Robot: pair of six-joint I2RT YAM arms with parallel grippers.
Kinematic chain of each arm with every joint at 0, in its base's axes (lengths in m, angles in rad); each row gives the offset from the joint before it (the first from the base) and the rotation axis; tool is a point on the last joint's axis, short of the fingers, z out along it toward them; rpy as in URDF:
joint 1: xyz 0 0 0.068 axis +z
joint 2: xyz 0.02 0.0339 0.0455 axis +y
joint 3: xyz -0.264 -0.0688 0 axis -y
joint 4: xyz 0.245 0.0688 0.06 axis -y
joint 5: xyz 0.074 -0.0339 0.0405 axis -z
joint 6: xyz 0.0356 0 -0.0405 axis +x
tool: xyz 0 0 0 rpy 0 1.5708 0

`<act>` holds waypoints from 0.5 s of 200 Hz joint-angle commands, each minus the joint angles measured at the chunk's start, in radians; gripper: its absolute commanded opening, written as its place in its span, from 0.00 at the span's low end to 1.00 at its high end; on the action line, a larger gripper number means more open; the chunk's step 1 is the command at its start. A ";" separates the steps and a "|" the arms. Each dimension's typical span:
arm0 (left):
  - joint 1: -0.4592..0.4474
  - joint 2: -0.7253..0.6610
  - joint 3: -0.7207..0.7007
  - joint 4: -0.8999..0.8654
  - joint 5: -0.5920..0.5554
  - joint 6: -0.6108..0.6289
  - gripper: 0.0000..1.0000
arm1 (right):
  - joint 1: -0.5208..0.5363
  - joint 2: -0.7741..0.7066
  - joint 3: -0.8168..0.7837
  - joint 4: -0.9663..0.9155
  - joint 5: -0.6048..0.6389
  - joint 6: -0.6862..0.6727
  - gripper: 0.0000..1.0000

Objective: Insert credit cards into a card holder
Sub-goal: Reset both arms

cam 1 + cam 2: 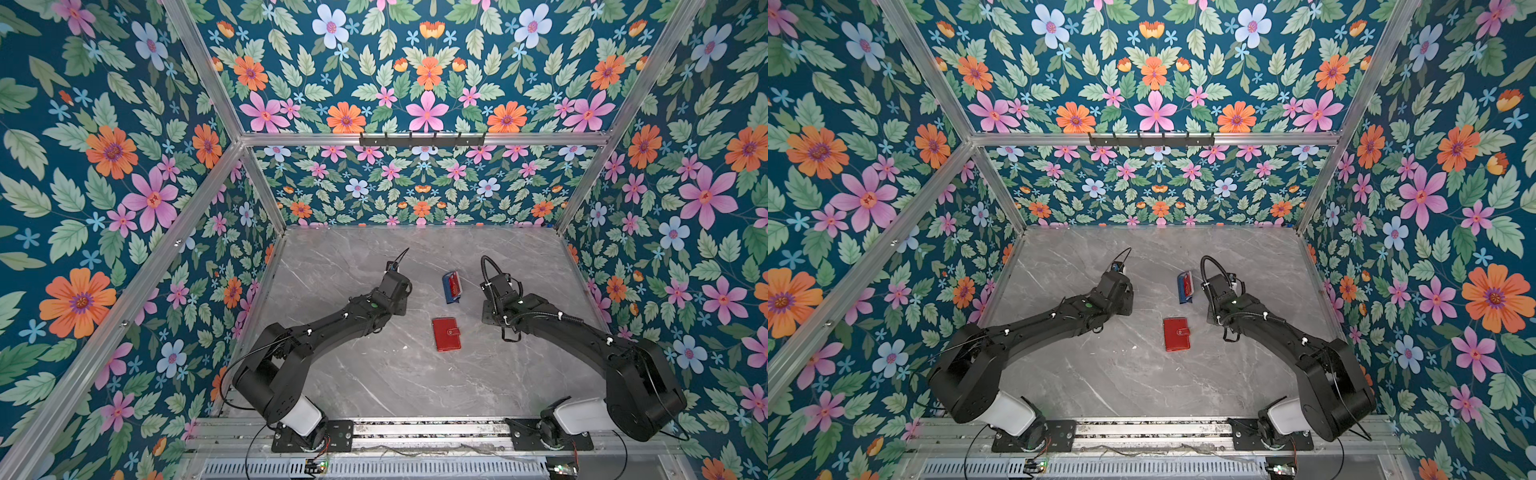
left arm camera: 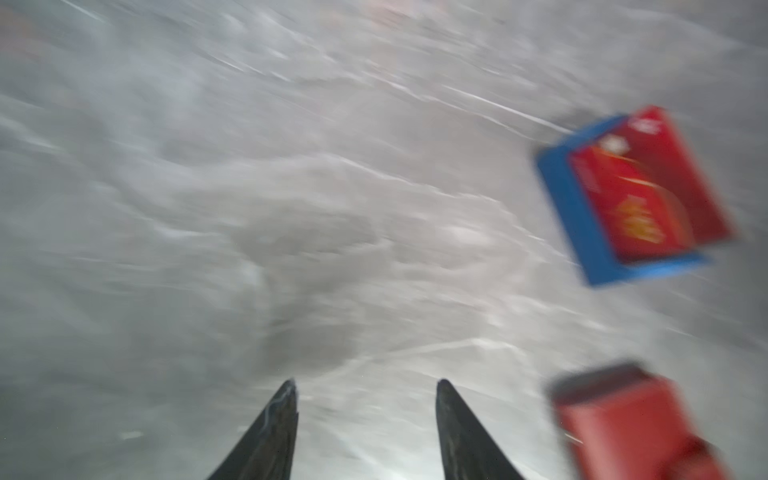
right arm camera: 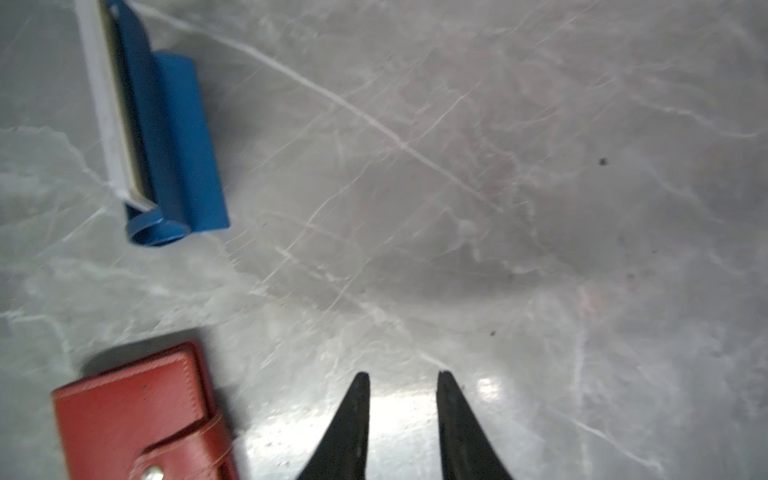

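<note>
The card holder (image 1: 446,334) (image 1: 1176,334) is a red wallet lying flat and snapped shut mid-table between the two arms. The credit cards stand in a small blue rack (image 1: 449,293) behind it, with a red card (image 1: 454,284) (image 2: 648,195) in front and a white card edge (image 3: 104,104) showing. My left gripper (image 2: 368,384) is open over bare table, left of the wallet (image 2: 636,428). My right gripper (image 3: 403,376) is open with a narrower gap and nothing in it, right of the wallet (image 3: 137,419). In both top views the wrists hide the fingers.
The table (image 1: 374,374) is grey marble, walled by floral panels on three sides with aluminium posts at the corners. The arm bases sit on a rail (image 1: 428,430) along the front edge. The left wrist view is motion-blurred.
</note>
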 commanded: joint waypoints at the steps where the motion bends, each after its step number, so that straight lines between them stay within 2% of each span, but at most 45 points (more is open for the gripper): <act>1: 0.042 -0.038 -0.032 0.005 -0.249 0.080 0.57 | -0.038 -0.018 -0.001 -0.012 0.097 -0.060 0.31; 50: 0.225 -0.118 -0.192 0.196 -0.357 0.158 0.58 | -0.138 -0.066 -0.068 0.118 0.199 -0.171 0.33; 75: 0.268 -0.101 -0.248 0.323 -0.469 0.233 0.59 | -0.211 -0.088 -0.114 0.217 0.209 -0.200 0.34; 100: 0.305 -0.068 -0.301 0.487 -0.492 0.306 0.60 | -0.260 -0.110 -0.165 0.341 0.218 -0.239 0.36</act>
